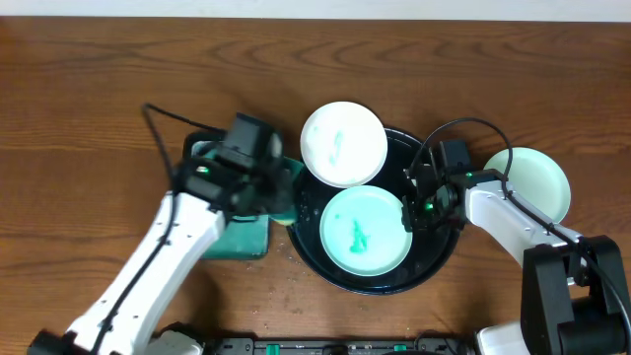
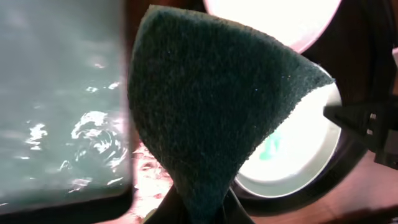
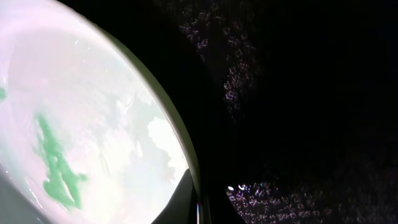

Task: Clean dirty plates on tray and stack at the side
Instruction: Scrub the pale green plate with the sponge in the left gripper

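The round black tray (image 1: 446, 258) holds a mint-green plate (image 1: 380, 212) with a teal smear (image 1: 357, 238). A white plate (image 1: 343, 144) with a faint smear rests on the tray's far-left rim. A second mint-green plate (image 1: 537, 177) lies on the table to the right of the tray. My right gripper (image 1: 416, 209) is shut on the right rim of the smeared plate (image 3: 93, 118), with one finger (image 3: 194, 200) inside the rim. My left gripper (image 1: 279, 189) is shut on a dark green scouring pad (image 2: 211, 106), held at the tray's left edge beside that plate (image 2: 298, 155).
A rectangular black-rimmed tray with a teal, wet interior (image 1: 240, 237) lies under my left arm, left of the round tray; it also shows in the left wrist view (image 2: 62, 93). Wet specks dot the black tray floor (image 3: 298, 93) and the table in front of it.
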Controlling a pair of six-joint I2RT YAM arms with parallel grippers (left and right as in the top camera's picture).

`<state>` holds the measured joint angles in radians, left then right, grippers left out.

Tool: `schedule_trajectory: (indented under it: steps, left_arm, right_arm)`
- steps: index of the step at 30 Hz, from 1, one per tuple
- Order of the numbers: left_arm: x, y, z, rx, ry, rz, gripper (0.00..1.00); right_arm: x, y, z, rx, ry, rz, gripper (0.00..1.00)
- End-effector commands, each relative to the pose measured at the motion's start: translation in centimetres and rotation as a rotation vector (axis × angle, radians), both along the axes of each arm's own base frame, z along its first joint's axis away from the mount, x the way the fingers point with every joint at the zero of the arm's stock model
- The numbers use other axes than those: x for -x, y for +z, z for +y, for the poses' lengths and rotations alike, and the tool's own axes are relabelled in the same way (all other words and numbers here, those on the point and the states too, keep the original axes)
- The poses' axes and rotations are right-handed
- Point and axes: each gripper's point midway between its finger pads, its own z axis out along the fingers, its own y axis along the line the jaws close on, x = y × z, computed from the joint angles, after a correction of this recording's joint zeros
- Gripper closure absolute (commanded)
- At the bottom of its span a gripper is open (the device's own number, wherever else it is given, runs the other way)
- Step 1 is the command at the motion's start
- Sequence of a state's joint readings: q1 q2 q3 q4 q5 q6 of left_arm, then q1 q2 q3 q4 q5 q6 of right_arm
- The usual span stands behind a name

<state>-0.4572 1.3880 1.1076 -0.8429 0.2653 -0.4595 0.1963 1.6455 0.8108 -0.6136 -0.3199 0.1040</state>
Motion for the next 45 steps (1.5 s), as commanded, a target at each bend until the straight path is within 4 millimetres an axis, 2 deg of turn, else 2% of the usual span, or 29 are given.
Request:
schedule_trajectory:
  steps: [1, 9, 10, 13, 15, 17, 19, 22, 26, 31, 35, 37, 39, 45]
  left_arm:
    - [0.9, -2.0, -2.8, 0.021, 0.010, 0.066, 0.93]
    - [2.2, -7.4, -11.4, 0.059, -0.054, 0.124, 0.93]
    - [2.7, -8.1, -13.0, 0.083, -0.086, 0.131, 0.92]
    - [3.3, -9.9, -14.9, 0.086, -0.132, 0.130, 0.93]
    - [3.1, -11.5, -14.5, 0.033, -0.122, 0.123, 0.93]
    - [2.5, -13.0, -13.2, -0.051, -0.099, 0.107, 0.92]
    - [1.8, -14.7, -10.9, -0.179, -0.081, 0.075, 0.93]
    - [1.2, -16.1, -7.9, -0.340, -0.082, 0.044, 0.93]
    - [0.9, -15.9, -6.0, -0.387, -0.055, 0.083, 0.93]
    - [-0.5, -14.8, -2.4, -0.486, 0.012, 0.109, 0.92]
    - [-0.6, -14.9, -1.0, -0.495, 0.028, 0.147, 0.93]
    - [-0.1, -15.0, -1.6, -0.455, 0.022, 0.180, 0.93]
    - [0.6, -15.1, -3.3, -0.367, 0.002, 0.226, 0.93]
    - [2.4, -14.1, -11.4, -0.010, -0.123, 0.295, 0.93]
  right_arm:
    - [0.7, -1.0, -0.4, 0.027, -0.022, 0.046, 0.99]
    - [1.0, -1.1, -0.5, 0.030, -0.021, 0.058, 0.99]
    - [1.0, -1.1, -0.5, 0.030, -0.021, 0.058, 0.99]
    - [1.0, -1.1, -0.5, 0.030, -0.021, 0.059, 0.99]
    - [1.1, -1.1, -0.5, 0.031, -0.021, 0.062, 0.99]
    - [1.2, -1.1, -0.5, 0.031, -0.021, 0.065, 0.99]
    - [1.3, -1.1, -0.5, 0.032, -0.021, 0.068, 0.99]
    - [1.3, -1.1, -0.5, 0.032, -0.021, 0.069, 0.99]
    - [1.3, -1.1, -0.6, 0.033, -0.021, 0.071, 0.99]
    - [1.3, -1.1, -0.6, 0.037, -0.021, 0.070, 0.99]
    - [1.3, -1.1, -0.7, 0.044, -0.022, 0.069, 0.99]
    - [1.3, -1.1, -0.7, 0.044, -0.022, 0.069, 0.99]
    - [1.3, -1.1, -0.7, 0.044, -0.022, 0.068, 0.99]
    - [1.3, -1.1, -0.7, 0.044, -0.022, 0.068, 0.99]
